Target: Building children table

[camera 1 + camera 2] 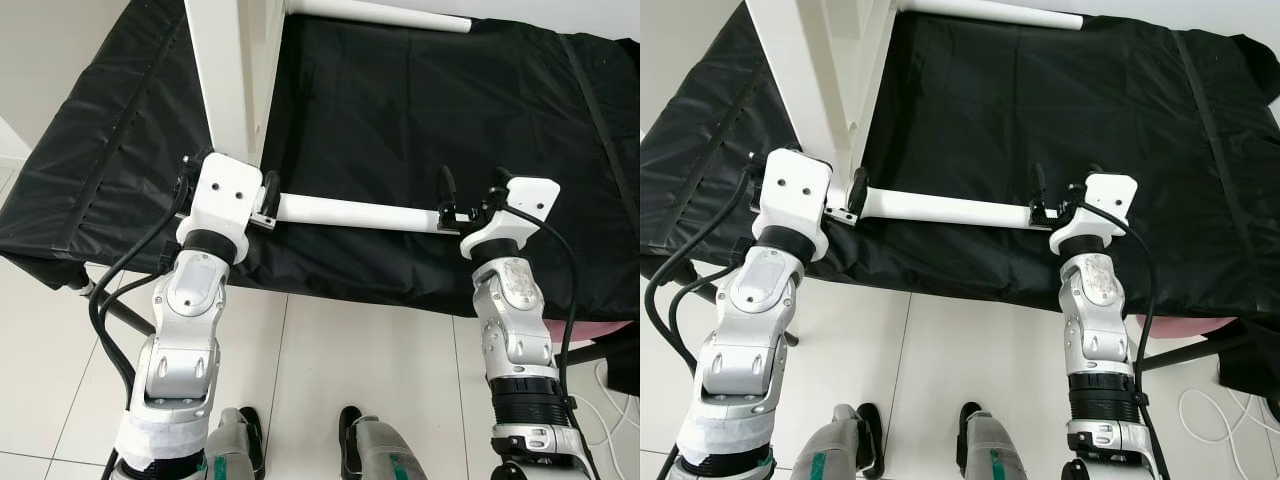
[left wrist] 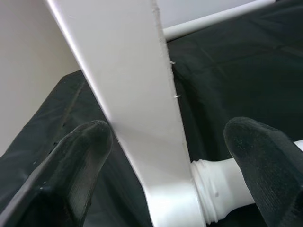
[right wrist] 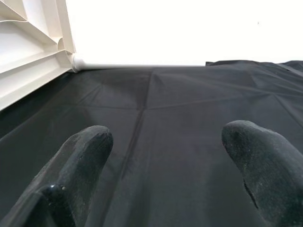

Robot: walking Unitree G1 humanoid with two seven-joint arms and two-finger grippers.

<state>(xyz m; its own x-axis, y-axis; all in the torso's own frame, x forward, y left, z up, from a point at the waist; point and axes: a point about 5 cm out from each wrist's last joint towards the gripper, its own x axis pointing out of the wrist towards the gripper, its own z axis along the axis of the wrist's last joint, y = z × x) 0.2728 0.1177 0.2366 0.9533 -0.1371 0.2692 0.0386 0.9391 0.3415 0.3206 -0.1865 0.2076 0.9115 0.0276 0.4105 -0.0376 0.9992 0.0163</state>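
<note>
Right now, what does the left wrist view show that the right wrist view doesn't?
Left wrist view: the near white leg's ribbed end meeting the white tabletop edge, between the left tool's open fingers. Right wrist view: the tabletop's ribbed underside and the far leg, beyond the right tool. Both: black cloth and open black fingers.

Table panel and table legs: plain white. Cover: plain black. Floor tiles: off-white, grey grout lines.
</note>
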